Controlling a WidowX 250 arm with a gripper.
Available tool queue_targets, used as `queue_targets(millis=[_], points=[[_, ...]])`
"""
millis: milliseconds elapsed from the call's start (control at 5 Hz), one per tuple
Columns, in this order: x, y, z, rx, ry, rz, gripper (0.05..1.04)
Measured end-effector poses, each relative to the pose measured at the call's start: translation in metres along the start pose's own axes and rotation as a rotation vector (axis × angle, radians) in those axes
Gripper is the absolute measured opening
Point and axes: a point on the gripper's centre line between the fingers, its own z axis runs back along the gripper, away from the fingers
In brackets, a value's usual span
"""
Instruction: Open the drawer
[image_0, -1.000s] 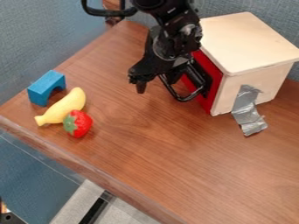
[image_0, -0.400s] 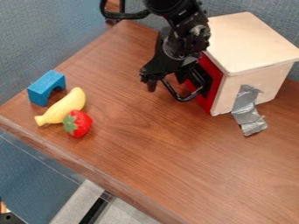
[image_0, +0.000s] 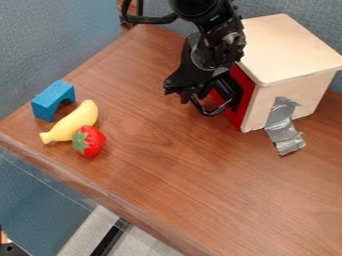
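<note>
Camera view: gripper (image_0: 189, 96) at the drawer handle (image_0: 209, 113)

Gripper points down, tips by the outer end of the black handle. Can't tell if it's wide or narrow, nor if it touches the handle. Handle sticks out from the red drawer (image_0: 248, 95), which is set in the side of the wooden box (image_0: 287, 47), under the lid's edge. Silver tape (image_0: 286, 132) runs down the adjacent wall onto the table (image_0: 194, 180). Well apart, at left of view: yellow banana (image_0: 72, 122), strawberry (image_0: 90, 141) against it, blue arch block (image_0: 52, 99) just beside.
</note>
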Motion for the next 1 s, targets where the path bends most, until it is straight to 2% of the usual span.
queue_targets(millis=[200, 400, 1000], points=[[-0.003, 0.004, -0.001, 0.017, 0.009, 0.005, 0.167], [-0.009, 0.01, -0.001, 0.03, 0.034, 0.013, 0.119], [-0.012, 0.04, 0.007, 0.051, 0.07, 0.018, 0.116]])
